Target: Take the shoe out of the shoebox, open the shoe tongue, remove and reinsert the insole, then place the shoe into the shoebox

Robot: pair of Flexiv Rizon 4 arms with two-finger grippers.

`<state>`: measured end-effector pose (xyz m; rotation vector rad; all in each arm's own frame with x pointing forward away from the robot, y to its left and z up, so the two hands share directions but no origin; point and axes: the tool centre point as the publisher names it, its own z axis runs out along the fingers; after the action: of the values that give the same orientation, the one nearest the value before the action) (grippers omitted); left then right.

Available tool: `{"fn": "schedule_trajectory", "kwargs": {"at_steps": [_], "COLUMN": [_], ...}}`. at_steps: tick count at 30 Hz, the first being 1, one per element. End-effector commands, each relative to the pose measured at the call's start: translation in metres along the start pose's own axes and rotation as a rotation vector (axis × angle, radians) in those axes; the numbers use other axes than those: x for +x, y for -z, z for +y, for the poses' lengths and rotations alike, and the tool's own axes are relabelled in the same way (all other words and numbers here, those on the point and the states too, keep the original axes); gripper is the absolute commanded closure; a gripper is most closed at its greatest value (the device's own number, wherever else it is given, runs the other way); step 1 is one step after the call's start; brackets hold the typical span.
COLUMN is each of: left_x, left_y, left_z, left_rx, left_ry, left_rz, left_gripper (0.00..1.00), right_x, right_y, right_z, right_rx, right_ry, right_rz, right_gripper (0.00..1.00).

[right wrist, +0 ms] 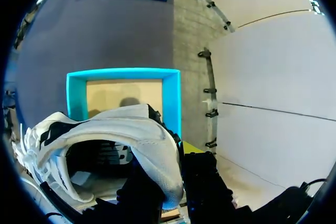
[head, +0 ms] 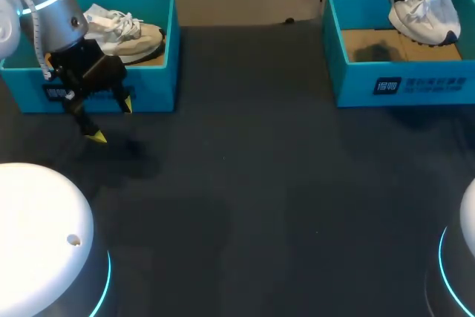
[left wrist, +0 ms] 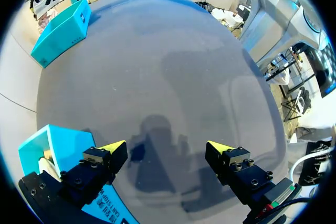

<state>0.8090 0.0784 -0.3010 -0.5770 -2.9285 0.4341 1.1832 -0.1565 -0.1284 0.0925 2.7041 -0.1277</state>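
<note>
Hovering left gripper (head: 112,120), fingers apart, just before left shoebox (head: 148,83) containing beige shoe (head: 130,35); dangling white shoe (head: 419,5) over right shoebox (head: 356,83).

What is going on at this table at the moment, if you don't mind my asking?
The right gripper is shut on the collar of a white shoe, holding it above the right shoebox, whose cardboard floor is bare. The left gripper hangs open and holds nothing, over the table just in front of the left shoebox, where a second shoe lies inside.
</note>
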Motion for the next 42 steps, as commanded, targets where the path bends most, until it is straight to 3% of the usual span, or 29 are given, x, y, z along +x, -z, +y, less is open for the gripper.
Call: {"fn": "schedule_trajectory", "kwargs": {"at_steps": [1, 5, 10, 11, 12, 21, 26, 42], "left_x": [0.001, 0.001, 0.001, 0.001, 0.001, 0.001, 0.001, 0.001], "left_y": [0.001, 0.001, 0.001, 0.001, 0.001, 0.001, 0.001, 0.001], "left_z": [0.000, 0.000, 0.000, 0.000, 0.000, 0.000, 0.000, 0.000], "left_rx": [-0.004, -0.004, -0.004, -0.004, -0.004, -0.004, -0.004, -0.004], "left_ry": [0.000, 0.000, 0.000, 0.000, 0.000, 0.000, 0.000, 0.000], "left_rz": [0.000, 0.000, 0.000, 0.000, 0.000, 0.000, 0.000, 0.000], "left_gripper": [0.00, 0.00, 0.00, 0.00, 0.00, 0.00, 0.00, 0.00], "right_x": [-0.001, 0.011, 0.031, 0.034, 0.038, 0.060, 0.075, 0.078], "right_y": [-0.013, -0.013, -0.008, -0.007, -0.005, -0.002, -0.003, -0.002], "right_z": [-0.025, -0.053, -0.074, -0.076, -0.075, -0.065, -0.077, -0.079], "right_rx": [0.080, 0.186, 0.327, 0.306, 0.353, 0.461, 0.455, 0.464], "right_ry": [-0.215, -0.469, -0.797, -0.841, -0.911, -1.221, -1.423, -1.446], "right_rz": [0.061, 0.097, 0.121, 0.119, 0.122, 0.121, 0.154, 0.154], "right_gripper": [1.00, 1.00, 1.00, 1.00, 1.00, 1.00, 1.00, 1.00]}}
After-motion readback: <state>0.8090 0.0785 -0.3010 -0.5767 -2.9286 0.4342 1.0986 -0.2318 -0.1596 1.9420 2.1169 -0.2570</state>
